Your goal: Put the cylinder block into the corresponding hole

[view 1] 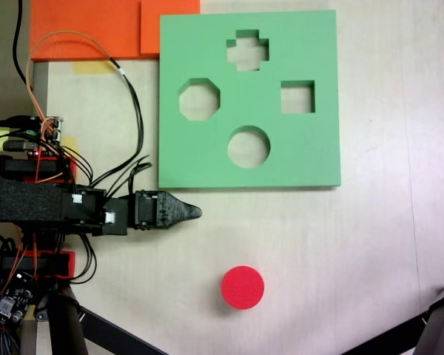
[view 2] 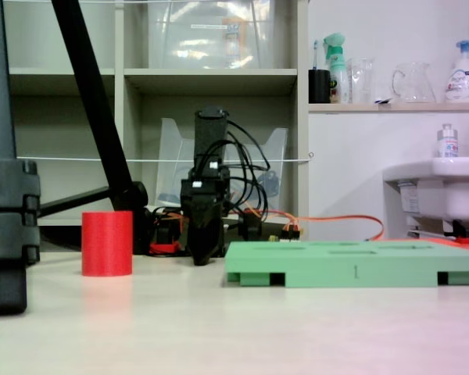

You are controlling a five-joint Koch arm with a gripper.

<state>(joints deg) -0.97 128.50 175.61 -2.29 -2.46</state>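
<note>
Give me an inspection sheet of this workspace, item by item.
Surface: pale table.
Job's things: red cylinder upright on the table, apart from the green board; round hole empty, nearest the cylinder in the view from above.
Clutter: orange foam sheets by the board's corner; tape pieces.
Gripper: low, between cylinder and board, holding nothing; open or shut cannot be told.
Cables: black and orange wires looped beside the arm.
Surroundings: tripod legs, shelving, sink, bottles.

Likely a lab: shelving (view 2: 211, 74) with glassware (view 2: 410, 82), spray bottles (view 2: 338, 66) (blurry), a sink (view 2: 438, 183) alongside.
</note>
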